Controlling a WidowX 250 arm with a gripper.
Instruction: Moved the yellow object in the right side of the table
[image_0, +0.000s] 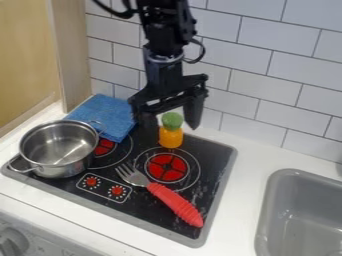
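Observation:
The black gripper (171, 120) hangs over the back of the stovetop, its two fingers spread apart. Between and slightly below the fingertips stands the yellow-orange object (171, 137) with a rounded green top, upright on the black stovetop behind the right burner. Whether a finger touches it, I cannot tell, but the fingers are wider apart than the object.
A steel pot (59, 148) sits on the stove's left side, with a folded blue cloth (103, 116) behind it. A fork with a red handle (175, 202) lies across the front right. White counter (237, 200) separates the stove from a grey sink (262, 220); a tiled wall rises behind.

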